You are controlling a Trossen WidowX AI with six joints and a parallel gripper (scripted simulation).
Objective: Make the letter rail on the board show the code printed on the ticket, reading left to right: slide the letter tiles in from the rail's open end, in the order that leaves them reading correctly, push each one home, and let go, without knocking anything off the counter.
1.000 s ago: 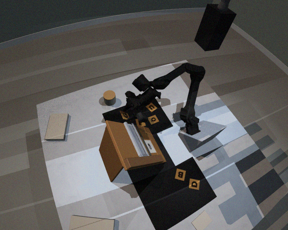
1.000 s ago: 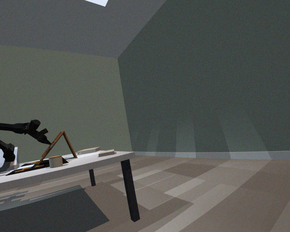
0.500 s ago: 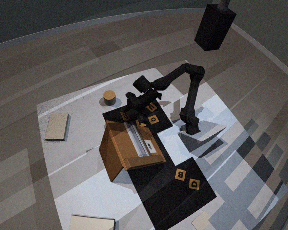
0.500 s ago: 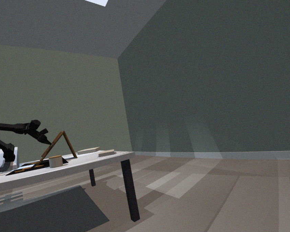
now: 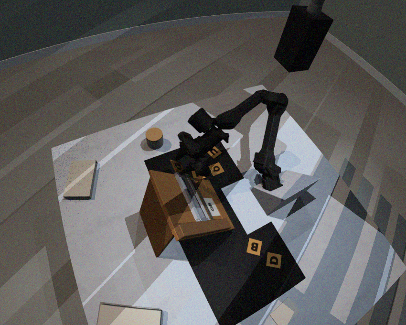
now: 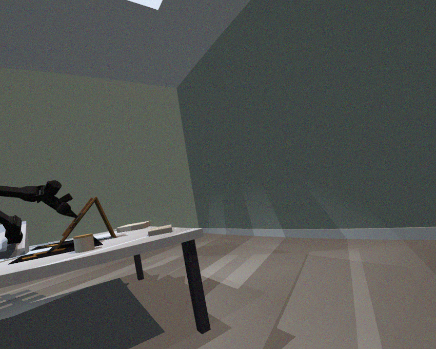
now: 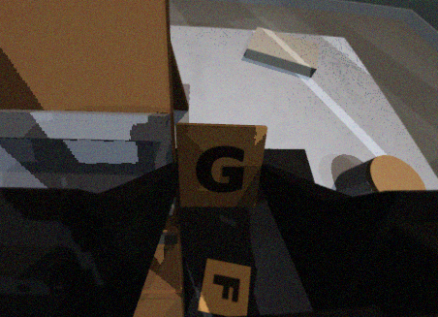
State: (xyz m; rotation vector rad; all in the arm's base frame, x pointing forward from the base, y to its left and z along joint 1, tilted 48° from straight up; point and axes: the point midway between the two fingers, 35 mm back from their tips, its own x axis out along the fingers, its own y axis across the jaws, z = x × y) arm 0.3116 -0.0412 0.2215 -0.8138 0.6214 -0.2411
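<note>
Surface (image 5: 105, 223) (image 6: 180, 232) (image 7: 218, 84) in pale grey carries the whole job, with the brown board (image 5: 163, 190) (image 6: 104, 217) (image 7: 97, 46) propped on it like an A-frame. A black mat (image 5: 213, 276) (image 7: 286, 159) lies partly under the board, and the arm (image 5: 273, 129) (image 6: 7, 190) reaches over to the rail's outer end. By the top view, the rail (image 5: 192, 199) (image 7: 97, 152) shows no letter seated along its visible length. Near it, the ticket (image 5: 214, 206) seems to read GB, though the print is small.

The jaws are clenched on the G tile (image 5: 175, 165) (image 7: 221, 167), which is just beside the rail's open end and not in it. G looks the right one to go first, if that reading holds. Left to do, then: slide G in, push it home, let go, and do the same with the B tile (image 5: 254, 246). The D tile (image 5: 273, 260), Q tile (image 5: 216, 169), U tile (image 5: 214, 152) and F tile (image 5: 198, 176) (image 7: 225, 288) look like spares.

Only the top view gives the ticket and the B tile. The wrist view alone shows G upright and square on, its edge close to the rail mouth. The exterior view shows no letters, but it does give the board's steep lean and the jaws down at its face.
</note>
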